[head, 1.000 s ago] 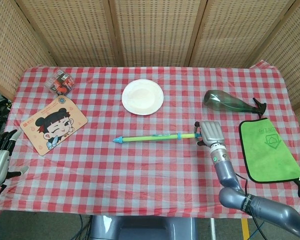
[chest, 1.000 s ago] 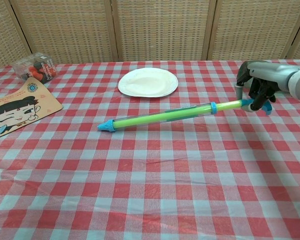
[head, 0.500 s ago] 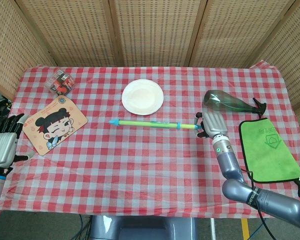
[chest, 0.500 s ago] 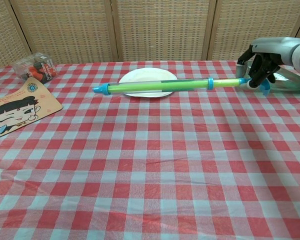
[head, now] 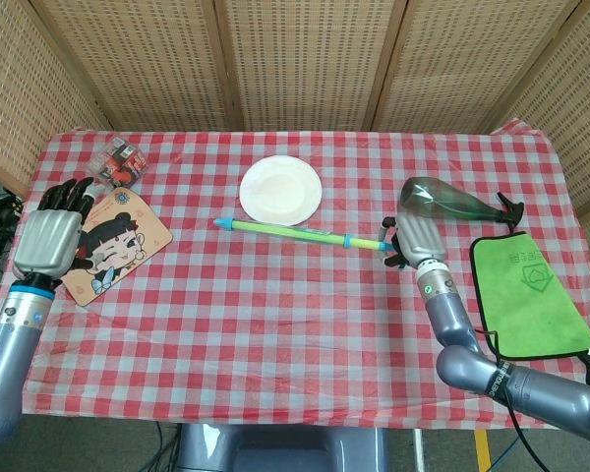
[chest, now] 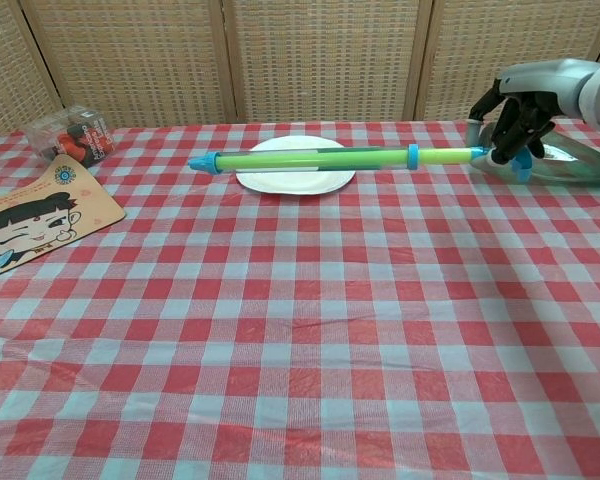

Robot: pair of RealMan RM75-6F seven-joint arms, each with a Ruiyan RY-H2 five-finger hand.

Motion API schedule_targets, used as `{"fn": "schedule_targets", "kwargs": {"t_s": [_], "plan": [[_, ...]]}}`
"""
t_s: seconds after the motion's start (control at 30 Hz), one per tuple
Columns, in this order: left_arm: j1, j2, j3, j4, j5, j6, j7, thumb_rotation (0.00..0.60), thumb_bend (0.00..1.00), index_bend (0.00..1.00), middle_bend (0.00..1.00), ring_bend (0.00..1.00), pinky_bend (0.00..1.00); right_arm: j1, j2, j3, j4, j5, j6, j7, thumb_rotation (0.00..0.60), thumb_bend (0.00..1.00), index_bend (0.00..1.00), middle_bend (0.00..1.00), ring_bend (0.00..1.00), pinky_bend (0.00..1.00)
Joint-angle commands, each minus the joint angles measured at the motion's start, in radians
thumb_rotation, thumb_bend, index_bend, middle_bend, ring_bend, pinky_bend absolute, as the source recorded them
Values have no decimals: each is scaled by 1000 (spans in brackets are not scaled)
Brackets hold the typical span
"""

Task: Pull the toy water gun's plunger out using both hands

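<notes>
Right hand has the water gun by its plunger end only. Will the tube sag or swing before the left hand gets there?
Probably no sag: the water gun stays straight, held clear of the table by the right hand alone. It looks light. Being long, its free tip may swing; the left hand is far off.

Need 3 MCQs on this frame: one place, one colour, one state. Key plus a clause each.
1. What lies beside the green cloth?
A. plate
B. green bottle
C. cartoon board

2. The water gun's tip cap is:
A. red
B. blue
C. white

3. The left hand is:
A. gripping the gun
B. on the plate
C. open, holding nothing

Key:
1 B: green bottle lies just above the cloth.
2 B: the water gun ends in a blue cap.
3 C: left hand is over the cartoon board; only the right hand holds the gun.
</notes>
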Motion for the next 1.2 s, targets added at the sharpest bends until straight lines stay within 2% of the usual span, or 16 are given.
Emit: {"fn": "schedule_targets", "kwargs": {"t_s": [0.03, 0.07, 0.17, 0.27, 0.4, 0.6, 0.67, 0.77, 0.97, 1.2], "plan": [[-62, -28, -11, 33, -66, -43, 55, 600, 166, 157, 87, 140, 178, 7, 8, -4, -4, 0, -3, 8, 600, 583, 834, 1000, 1000, 723], [-79, -36, -13, 42, -88, -54, 66, 600, 166, 163, 111, 160, 196, 10, 13, -5, -8, 1, -5, 11, 600, 583, 834, 1000, 1000, 723], [-115, -52, -14, 64, -135, -79, 84, 600, 167, 219, 324, 339, 341, 16, 22, -9, -17, 2, -8, 19, 600, 582, 834, 1000, 1000, 723], [-152, -66, -15, 84, -186, -116, 85, 600, 171, 266, 452, 437, 418, 24, 30, -13, -28, 0, -4, 23, 600, 582, 834, 1000, 1000, 724], [-204, -87, -11, 110, -242, -146, 102, 600, 172, 334, 529, 505, 470, 34, 41, -16, -50, -2, 5, 29, 600, 583, 836, 1000, 1000, 728], [-261, -125, -3, 144, -275, -131, 140, 600, 173, 390, 608, 575, 531, 46, 55, -22, -79, 3, 13, 33, 600, 583, 837, 1000, 1000, 730], [-279, -135, -2, 156, -288, -131, 151, 600, 201, 409, 687, 638, 581, 49, 61, -23, -90, 4, 13, 39, 600, 583, 837, 1000, 1000, 730], [-325, -137, -7, 168, -374, -189, 162, 600, 242, 427, 798, 726, 647, 55, 72, -26, -111, 4, 15, 42, 600, 583, 837, 1000, 1000, 730], [-403, -107, 10, 159, -533, -258, 197, 600, 242, 443, 872, 792, 696, 68, 79, -35, -127, 11, 17, 48, 600, 584, 837, 1000, 1000, 729], [-459, -101, 42, 154, -607, -271, 204, 600, 242, 448, 876, 796, 697, 78, 77, -47, -131, 15, 16, 61, 600, 584, 837, 1000, 1000, 729]]}}
